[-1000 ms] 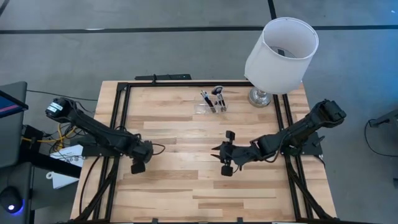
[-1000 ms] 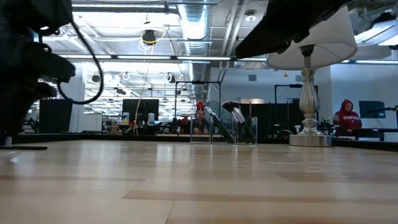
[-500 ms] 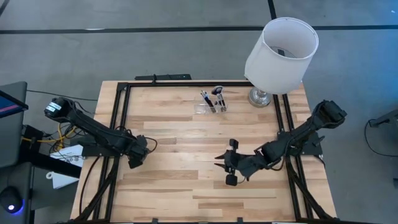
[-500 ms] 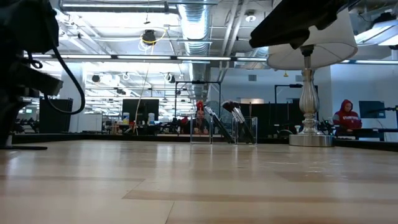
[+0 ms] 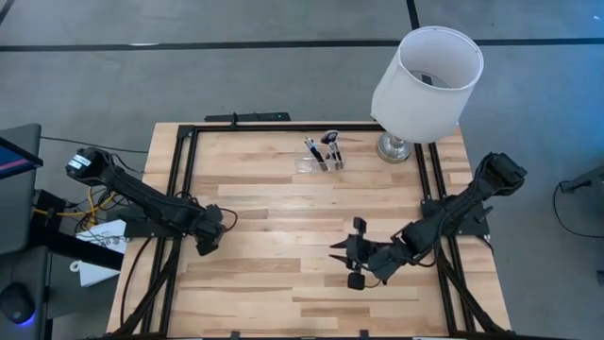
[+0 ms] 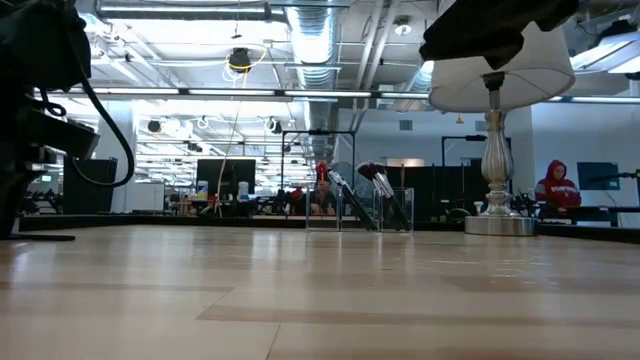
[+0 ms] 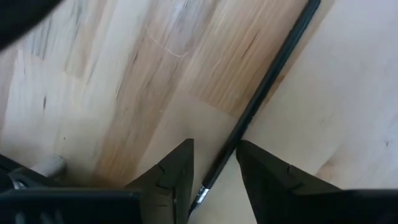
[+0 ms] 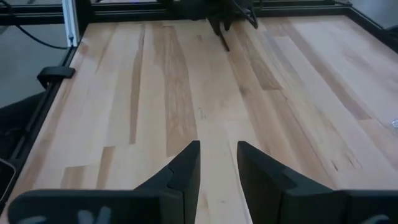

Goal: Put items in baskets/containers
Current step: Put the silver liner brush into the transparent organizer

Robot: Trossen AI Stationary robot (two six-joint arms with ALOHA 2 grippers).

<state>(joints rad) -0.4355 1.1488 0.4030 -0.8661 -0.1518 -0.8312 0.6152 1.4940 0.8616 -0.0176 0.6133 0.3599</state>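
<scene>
makeup brushes (image 5: 324, 149) look almost all put away, as i judge it. nearest the front edge of the table (image 5: 264, 293), the right gripper (image 8: 217, 144) hovers over bare wood with its fingers spread apart and nothing between them. no loose brush shows on the boards around it.

further back, by the table's left side, the left gripper (image 7: 214, 144) has one slim black brush (image 7: 267, 87) running out between its fingers. they are still part open, not pressed in on the handle. this one is well apart from the container, so it is not yet delivered.

at the far edge the clear organizer (image 5: 304, 164) stands upright with several brushes leaning inside it, heads up; their exact count is too small to tell. just beside it, toward the right, is the white-shaded lamp (image 5: 429, 71).

what seems left: gripping the brush, carrying it across to the organizer and dropping it in.
</scene>
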